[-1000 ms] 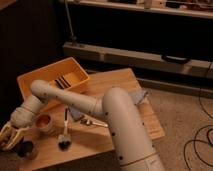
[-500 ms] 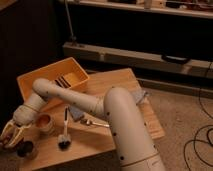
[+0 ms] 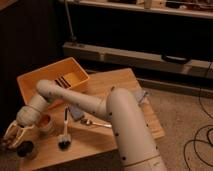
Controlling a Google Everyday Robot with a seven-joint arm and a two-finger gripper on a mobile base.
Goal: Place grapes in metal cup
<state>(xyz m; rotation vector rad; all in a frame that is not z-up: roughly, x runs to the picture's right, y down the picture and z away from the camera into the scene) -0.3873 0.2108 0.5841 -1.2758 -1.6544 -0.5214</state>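
dim room, dark shelving along the back wall, carpet at right with cables on it. wooden desk [image 3: 125, 82] runs from centre to lower left.

gripper [image 3: 11, 138]: at the far lower-left edge of the desk, about 8 o'clock from desk centre, at the end of the white arm [image 3: 75, 100], which reaches down from the robot body. its fingers are drawn fully together. something dark sits at the fingertips, which may be the grapes [image 3: 5, 143], but this cannot be confirmed; a hold on them is judged likely, not seen.

metal cup [image 3: 26, 149]: standing upright on the desk, just beside the gripper at its 4 o'clock. contents not visible.

change noted: over the last second the gripper has shifted only slightly, staying well above the desk near the cup with its closure unchanged. the arm posture is nearly the same. judgement: the task stands at the carry-to-cup stage; the release has not happened.

other items: orange-pink bowl [image 3: 45, 123] at 1 o'clock from the cup, near it. black-headed brush [image 3: 64, 134] lies right of the bowl, head toward the near edge. spoon [image 3: 92, 122] further right. yellow bin [image 3: 50, 80] at the desk's back left.

next move calls for centring over the cup rim before opening. risk: the cup sits close to the desk edge and could be nudged.
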